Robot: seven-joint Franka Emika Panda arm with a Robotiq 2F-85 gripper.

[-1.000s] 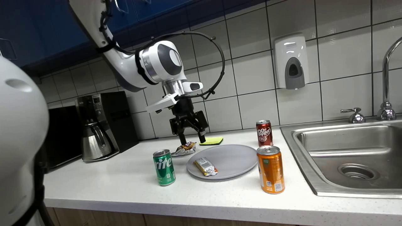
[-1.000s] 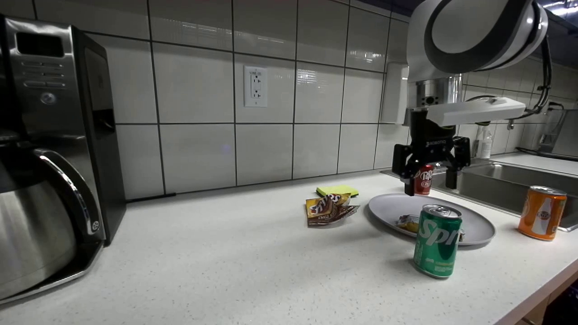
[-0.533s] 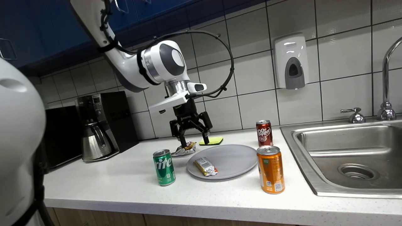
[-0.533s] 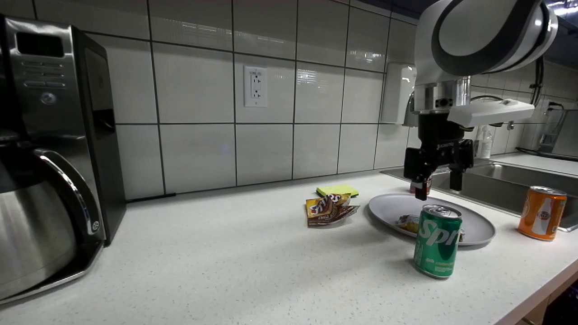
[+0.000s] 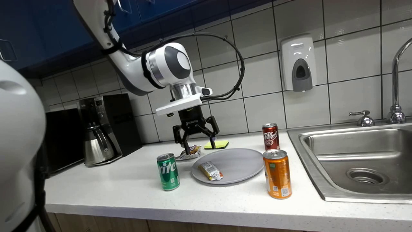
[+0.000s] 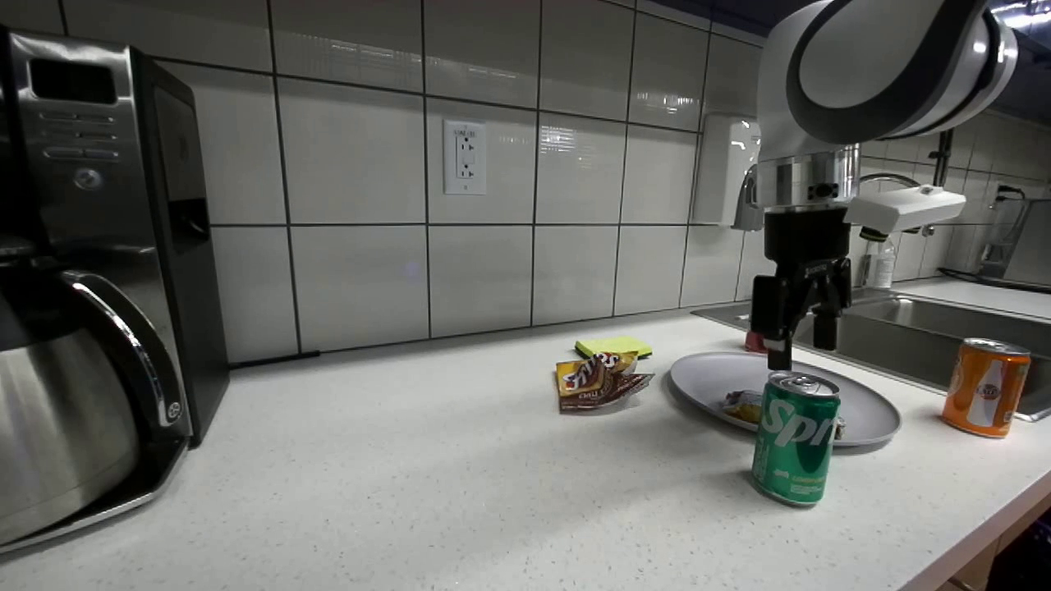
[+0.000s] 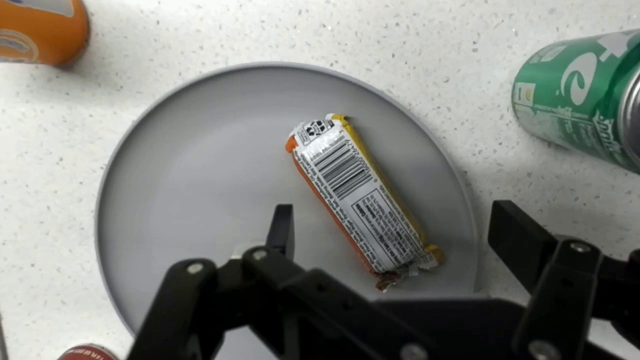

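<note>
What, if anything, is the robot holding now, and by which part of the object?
Nothing is held: the fingers stand apart, and the wrapped bar lies on the plate.

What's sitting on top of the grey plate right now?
On the grey plate lies one wrapped bar, barcode side up, off-centre toward the Sprite can. The wrapped bar's underside and the patch of plate beneath it are covered and can't be seen.

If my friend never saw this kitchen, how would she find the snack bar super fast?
Find the steel sink, then the round gray plate near it. The snack bar lies on that plate. Unlike the crumpled bag on the counter, it's a neat rectangle with its barcode facing up.
</note>
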